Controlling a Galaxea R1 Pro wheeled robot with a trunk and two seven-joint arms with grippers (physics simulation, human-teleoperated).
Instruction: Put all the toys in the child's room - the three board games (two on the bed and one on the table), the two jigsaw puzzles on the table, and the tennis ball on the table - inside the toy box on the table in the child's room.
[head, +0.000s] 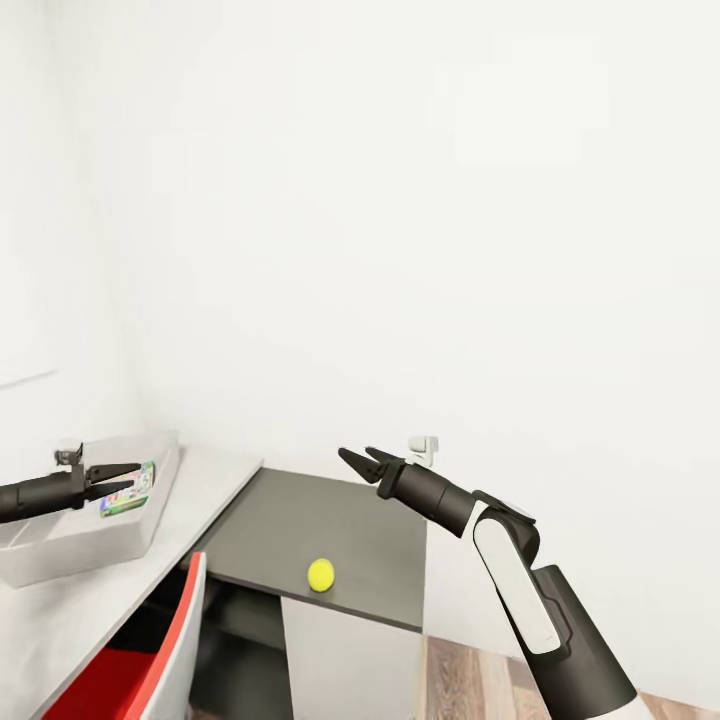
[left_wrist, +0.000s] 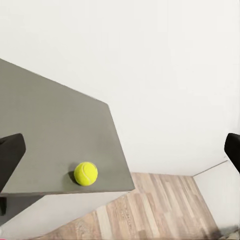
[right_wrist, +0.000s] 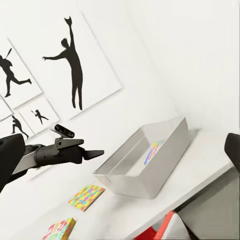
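Table (head: 120, 590) w/ toy box (head: 60, 560), ball (head: 320, 574), prob. puzzle (right_wrist: 86, 197)

Left hand (head: 118, 478) open, arm reaching in level, right hand (head: 358, 460) open, forearm raised

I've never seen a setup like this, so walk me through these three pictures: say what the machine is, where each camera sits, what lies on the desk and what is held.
This is a simulated two-armed robot. The head view looks down from its head: the left gripper hangs open over the toy box, the right gripper open above the desk's dark lower end unit, where the tennis ball lies near the front edge. Neither holds anything. A red and white chair stands at the desk.

The left wrist view looks from the left arm at that ball. The right wrist view looks from the right arm across the table: something colourful lies inside the toy box, and beside it a jigsaw puzzle and a board game.
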